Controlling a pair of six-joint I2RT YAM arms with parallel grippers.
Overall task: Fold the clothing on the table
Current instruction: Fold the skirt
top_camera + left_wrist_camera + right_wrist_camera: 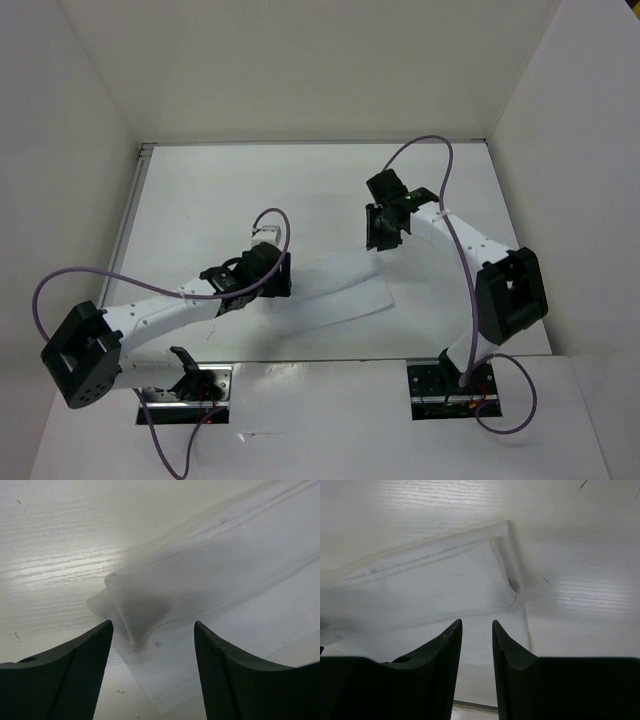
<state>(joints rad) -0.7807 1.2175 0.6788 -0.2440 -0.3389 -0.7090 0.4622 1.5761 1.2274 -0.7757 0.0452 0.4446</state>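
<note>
Listing by size, from the largest item down:

1. Table (300,190). You have a flat, matte white surface with a faint grain in the wrist views. White upright walls (300,70) enclose it at the far end and on both sides.

2. Right arm (470,250). It has white links and black joints. It rises from its base at the near right edge, bends at a black elbow and reaches back toward the middle of the table.

3. Left arm (150,315). It is built the same way. It runs from the near left edge diagonally toward the table's centre.

4. Clothing (335,295). This is a thin, limp white garment lying on the table at its middle, between the two wrists. It spreads as a slanted band from beside the left wrist up toward the right wrist. Being white on white, its edges are faint from above. In the left wrist view you see one end puckered into a small raised fold. In the right wrist view a hemmed corner lies flat, with one short dark crease at its edge.

5. Purple cables (60,280). One loops off each arm.

6. Left gripper (153,625). Its fingers are spread wide with nothing between them, and the puckered end of the garment lies just ahead.

7. Right gripper (477,622). Its fingers are parted by a narrow gap and pinch nothing, and the hemmed corner lies below. The tips do not touch the fabric.
</note>
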